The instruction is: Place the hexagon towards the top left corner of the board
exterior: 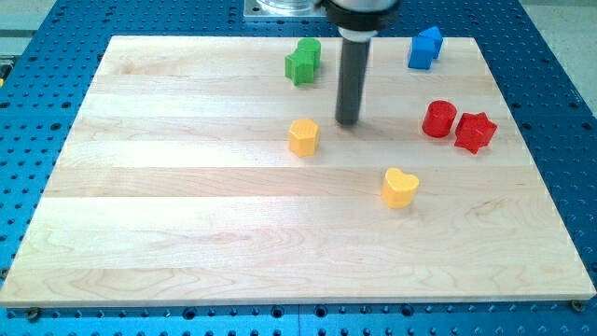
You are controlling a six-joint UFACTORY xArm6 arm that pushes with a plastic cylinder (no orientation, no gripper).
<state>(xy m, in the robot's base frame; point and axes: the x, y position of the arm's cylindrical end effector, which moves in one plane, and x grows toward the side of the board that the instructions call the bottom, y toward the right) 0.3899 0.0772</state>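
Your rod, with no pincer and holding nothing, has my tip [348, 122] just right of and slightly above the yellow hexagon [303, 136], so an off-centre push could spin it toward the green block [302, 62].

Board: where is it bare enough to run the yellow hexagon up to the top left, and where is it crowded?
The whole left side of the board is bare, from the yellow hexagon to the top left corner. My tip sits just right of the hexagon. The green block borders the top; the right side is crowded.
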